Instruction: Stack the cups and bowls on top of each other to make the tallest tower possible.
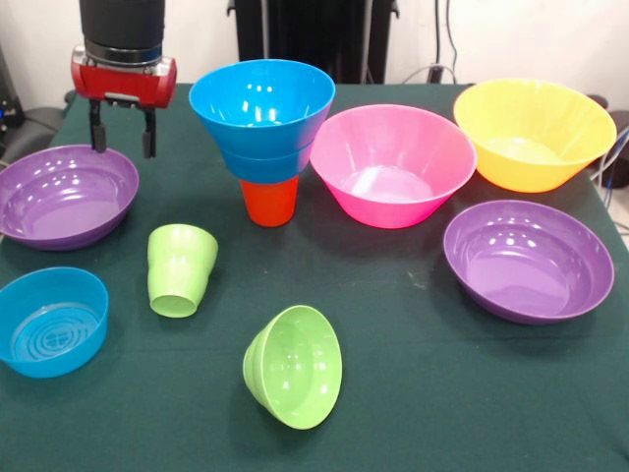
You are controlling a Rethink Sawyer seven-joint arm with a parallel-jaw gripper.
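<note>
The tower [263, 133] of two glossy blue plastic bowls on an upright orange cup sits mid-table, top-heavy — a knock topples it; the gripper [123, 138], fingers apart and empty, hovers over the shallow purple plastic bowl's [61, 197] far rim

The arm [122, 25] is cut off by the top edge above its wrist, the left purple bowl [64, 195] loses its rim at the left edge, the orange cup [268, 200] has its top hidden under 2 nested blue bowls [261, 113], and the yellow-orange bowl [536, 133] is partly covered by the pink bowl [393, 162].
</note>
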